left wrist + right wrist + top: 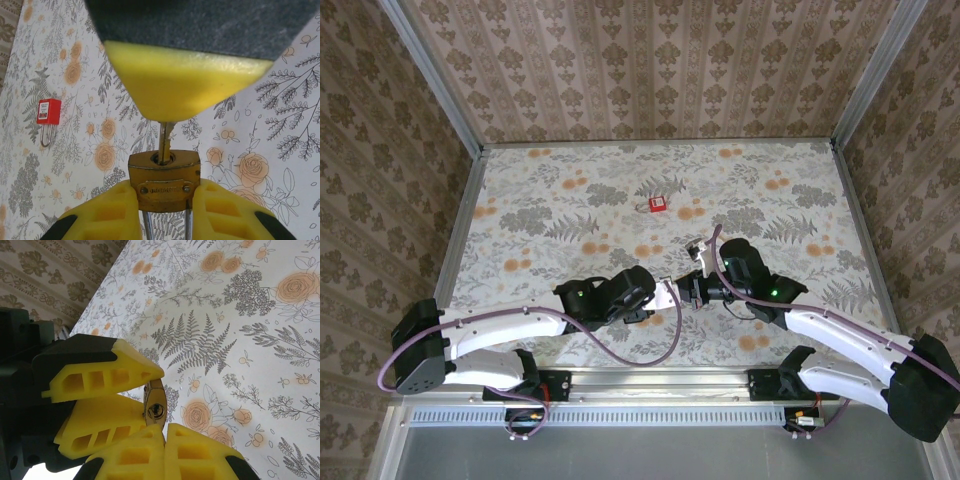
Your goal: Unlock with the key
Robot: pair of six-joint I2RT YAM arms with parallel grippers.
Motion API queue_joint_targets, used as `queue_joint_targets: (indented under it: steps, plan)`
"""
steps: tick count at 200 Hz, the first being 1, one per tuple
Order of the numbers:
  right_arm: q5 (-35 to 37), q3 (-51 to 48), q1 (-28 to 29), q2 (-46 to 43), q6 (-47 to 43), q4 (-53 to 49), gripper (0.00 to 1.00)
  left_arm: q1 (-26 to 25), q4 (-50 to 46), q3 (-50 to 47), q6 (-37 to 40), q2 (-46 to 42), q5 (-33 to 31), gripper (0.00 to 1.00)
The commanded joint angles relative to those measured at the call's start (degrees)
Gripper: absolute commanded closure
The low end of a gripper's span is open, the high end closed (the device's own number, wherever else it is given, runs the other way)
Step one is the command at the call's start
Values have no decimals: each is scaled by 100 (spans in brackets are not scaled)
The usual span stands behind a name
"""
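Floral-print tablecloth (pixel 570 190), damask-papered walls (pixel 650 60). Left gripper (pixel 165 194) clamps brass padlock (pixel 165 172); right gripper (pixel 164 432) pinches inserted silver key (pixel 165 137). Small red padlock (pixel 657 204) lies apart.

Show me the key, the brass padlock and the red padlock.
key (pixel 165 137): left wrist view, its shaft.
brass padlock (pixel 165 176): left wrist view, middle of brass body.
red padlock (pixel 48 111): left wrist view, red body.

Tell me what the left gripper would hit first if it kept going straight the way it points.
Shut on the brass padlock, the left gripper points at the right gripper. Going on, it would press the padlock against the key and probably meet the right gripper's yellow fingers first.
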Motion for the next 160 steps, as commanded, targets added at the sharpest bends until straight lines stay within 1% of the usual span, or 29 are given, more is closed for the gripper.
queue_joint_targets:
  steps: [1, 29, 110, 160]
  plan:
    - [-227, 78, 89, 107, -141, -136, 100, -193, 1153, 266, 85, -139, 362, 84]
    - [-189, 71, 57, 172, -165, -138, 100, -221, 1238, 272, 92, -166, 414, 84]
    - [-287, 116, 85, 496, 56, 289, 100, -230, 1419, 342, 41, -131, 531, 85]
    - [-291, 115, 136, 651, 204, 538, 100, -230, 1716, 321, -12, -131, 533, 86]
